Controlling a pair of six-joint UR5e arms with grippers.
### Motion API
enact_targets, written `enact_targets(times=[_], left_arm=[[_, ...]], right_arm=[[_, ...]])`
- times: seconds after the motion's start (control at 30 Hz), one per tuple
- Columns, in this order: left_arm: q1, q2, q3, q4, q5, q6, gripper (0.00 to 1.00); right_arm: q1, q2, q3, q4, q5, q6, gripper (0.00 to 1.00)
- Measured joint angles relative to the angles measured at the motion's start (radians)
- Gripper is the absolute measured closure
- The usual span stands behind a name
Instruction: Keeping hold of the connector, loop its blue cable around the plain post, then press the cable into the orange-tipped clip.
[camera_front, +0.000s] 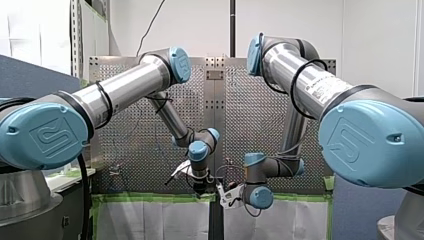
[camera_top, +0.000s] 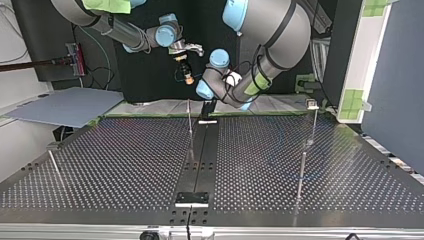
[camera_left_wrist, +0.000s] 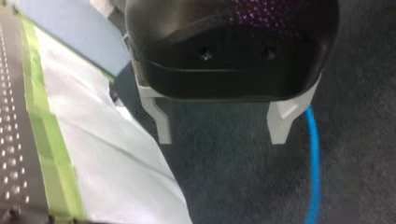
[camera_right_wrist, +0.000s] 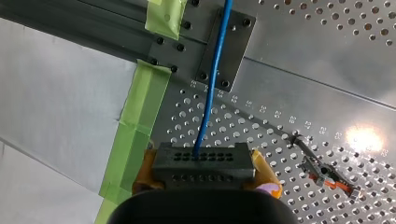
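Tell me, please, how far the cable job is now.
Done: my right gripper is shut on the connector. In hand: the blue cable runs straight away from it, with no loop showing. To do: the loop, then pressing the cable into the orange-tipped clip, which holds nothing.

Glossy perforated metal table (camera_right_wrist: 327, 70); matt black plastic connector (camera_right_wrist: 204, 163); smooth blue cable (camera_right_wrist: 212, 84); matt green tape (camera_right_wrist: 140, 130).
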Motion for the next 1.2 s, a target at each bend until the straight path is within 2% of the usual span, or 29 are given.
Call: enact_targets(times=[0.47,0.67,0.83,1.2], left_arm=[[-0.011,0.0,0.004,0.004,0.134,-0.008,0.0],[-0.014,0.0,0.004,0.009,0.163,-0.017,0.0],[-0.018,0.0,0.004,0.009,0.156,-0.019,0.0],[-0.026,0.001,0.004,-0.023,0.058,0.018,0.0]], right_arm=[[0.006,0.0,0.0,0.001,0.0,-0.001,1.0],[0.008,0.001,0.0,0.001,0.0,0.0,1.0],[0.008,0.001,0.0,0.001,0.0,0.0,1.0],[0.012,0.0,0.0,0.002,0.0,0.0,1.0]])
